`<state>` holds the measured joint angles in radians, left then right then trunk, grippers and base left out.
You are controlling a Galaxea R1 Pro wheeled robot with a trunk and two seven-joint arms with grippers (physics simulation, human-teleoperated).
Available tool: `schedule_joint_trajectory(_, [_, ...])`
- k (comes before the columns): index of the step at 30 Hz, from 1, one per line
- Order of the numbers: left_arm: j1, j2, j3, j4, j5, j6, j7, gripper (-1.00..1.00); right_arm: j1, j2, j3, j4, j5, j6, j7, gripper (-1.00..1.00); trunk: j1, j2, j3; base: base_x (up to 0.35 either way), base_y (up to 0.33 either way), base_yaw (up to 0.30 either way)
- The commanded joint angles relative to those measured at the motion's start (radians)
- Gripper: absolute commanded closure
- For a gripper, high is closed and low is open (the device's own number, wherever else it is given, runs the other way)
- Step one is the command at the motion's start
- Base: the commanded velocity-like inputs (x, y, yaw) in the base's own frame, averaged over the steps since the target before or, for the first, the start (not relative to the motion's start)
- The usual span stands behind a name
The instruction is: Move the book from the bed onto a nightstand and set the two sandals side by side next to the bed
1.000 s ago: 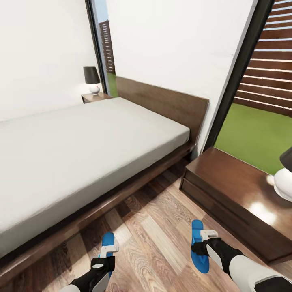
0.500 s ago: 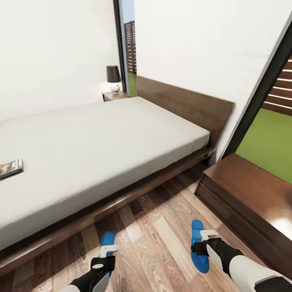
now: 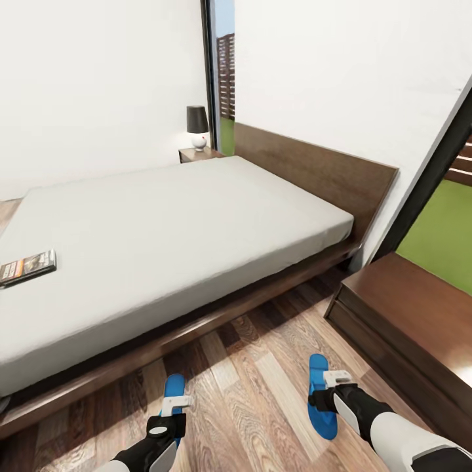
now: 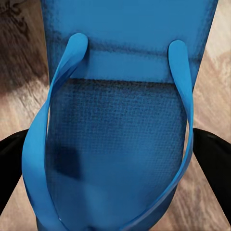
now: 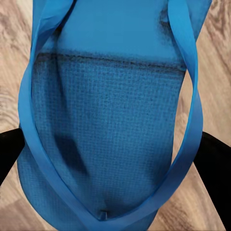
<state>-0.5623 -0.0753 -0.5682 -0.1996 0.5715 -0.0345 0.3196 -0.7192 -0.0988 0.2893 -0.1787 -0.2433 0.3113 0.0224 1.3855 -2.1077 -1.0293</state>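
Holding one blue sandal each above the wood-plank floor (image 3: 262, 393) beside the bed (image 3: 164, 229): left gripper (image 3: 176, 403) clamped on the left sandal (image 3: 173, 387), right gripper (image 3: 337, 379) clamped on the right sandal (image 3: 319, 393), well apart. Lying flat near the bed's left edge in the head view, the book (image 3: 27, 266), with one nightstand (image 3: 406, 314) at right and another (image 3: 200, 154) far behind under a lamp (image 3: 196, 126). Showing close up in the wrist views, woven footbeds and straps (image 4: 115, 144) (image 5: 110, 125), with black fingers (image 4: 211, 159) (image 5: 216, 159) pressed against each sandal's sides.
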Motion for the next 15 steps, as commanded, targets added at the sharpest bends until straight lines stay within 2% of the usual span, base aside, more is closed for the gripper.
schedule_joint_trajectory(1, [-0.001,0.0,-0.009,0.0,0.01,-0.004,0.005,1.0,0.0,-0.001,0.008,-0.003,-0.008,0.006,0.001,1.0,0.0,0.0,-0.001,0.0,0.0,0.037])
schedule_joint_trajectory(5, [-0.001,0.0,-0.009,0.0,0.01,-0.004,0.005,1.0,0.0,-0.001,0.008,-0.004,-0.008,0.006,0.002,1.0,0.0,0.0,-0.001,0.0,0.0,0.159])
schedule_joint_trajectory(15, [-0.001,0.0,-0.009,0.0,0.01,-0.004,0.006,1.0,0.0,-0.001,0.008,-0.005,-0.006,0.006,0.003,1.0,0.0,0.0,-0.001,0.0,0.0,0.27])
